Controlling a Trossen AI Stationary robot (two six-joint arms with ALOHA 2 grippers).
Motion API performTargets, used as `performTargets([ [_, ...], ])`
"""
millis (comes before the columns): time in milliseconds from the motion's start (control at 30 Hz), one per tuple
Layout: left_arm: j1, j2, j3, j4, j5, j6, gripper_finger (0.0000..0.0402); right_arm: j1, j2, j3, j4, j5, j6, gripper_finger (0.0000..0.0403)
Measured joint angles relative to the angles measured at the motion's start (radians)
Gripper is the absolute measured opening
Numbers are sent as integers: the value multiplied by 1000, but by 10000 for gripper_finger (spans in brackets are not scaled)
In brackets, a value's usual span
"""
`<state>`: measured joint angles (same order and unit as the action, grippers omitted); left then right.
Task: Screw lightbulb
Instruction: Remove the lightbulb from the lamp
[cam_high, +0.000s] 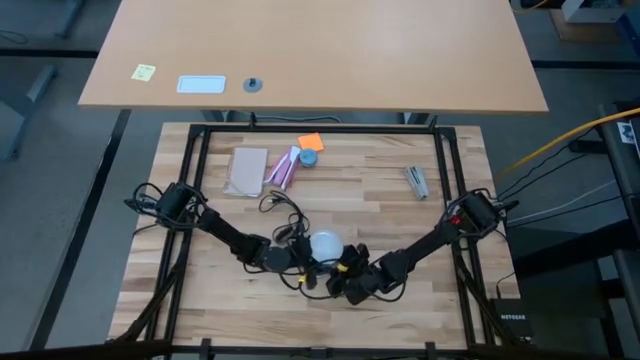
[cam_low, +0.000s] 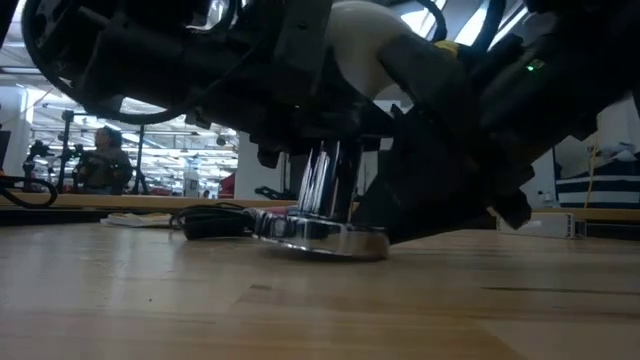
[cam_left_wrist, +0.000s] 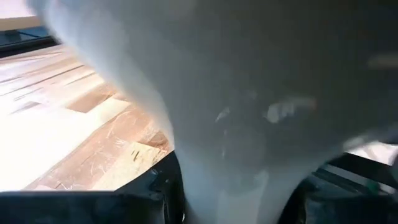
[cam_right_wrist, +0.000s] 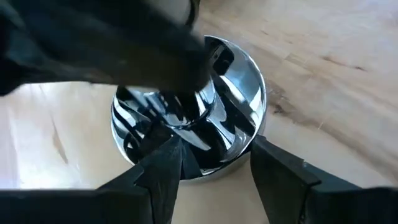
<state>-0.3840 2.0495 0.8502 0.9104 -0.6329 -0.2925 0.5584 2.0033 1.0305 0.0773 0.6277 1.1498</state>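
The frosted white lightbulb (cam_high: 325, 243) (cam_low: 355, 35) stands globe up over the silvery socket (cam_low: 320, 232) (cam_right_wrist: 205, 93), near the middle of the table's front half. It fills the left wrist view (cam_left_wrist: 249, 93). My left gripper (cam_high: 312, 254) (cam_left_wrist: 239, 199) reaches in from the left and is shut on the bulb. My right gripper (cam_high: 345, 282) (cam_right_wrist: 214, 155) comes from the right, slanting down, fingers apart over the socket's near rim. The socket's round base sits tilted on the wood, and its dark cord (cam_low: 210, 222) trails away behind. My left gripper pinches the bulb's narrow tapering part (cam_left_wrist: 205, 186) between its two fingers (cam_left_wrist: 155, 196), one on each side. It comes nearly level from the table's left. The bulb stands upright above the socket's chrome stem (cam_low: 325, 180). My right gripper's fingers (cam_right_wrist: 165, 171) lie against or just over the socket's rim (cam_right_wrist: 217, 171); whether they touch it I cannot tell.
At the table's far side lie a beige card (cam_high: 247, 170), a pink-and-white packet (cam_high: 283, 168), an orange scrap (cam_high: 311, 142) and a small silvery piece (cam_high: 417, 181). Black frame rails (cam_high: 198, 190) border the table. A person (cam_low: 105, 160) sits far behind.
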Motion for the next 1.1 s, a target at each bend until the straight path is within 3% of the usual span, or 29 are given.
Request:
performTargets([
  [300,7,0,2,-23,-25,-6,153,46,1,9,71,0,24,188],
  [667,6,4,-1,33,-51,-18,153,119,0,8,39,184,-6,188],
  [833,8,8,-3,114,-6,15,153,135,-1,7,21,191,-6,188],
  [1100,35,2,4,57,30,-123,153,138,-1,6,20,172,-73,188],
])
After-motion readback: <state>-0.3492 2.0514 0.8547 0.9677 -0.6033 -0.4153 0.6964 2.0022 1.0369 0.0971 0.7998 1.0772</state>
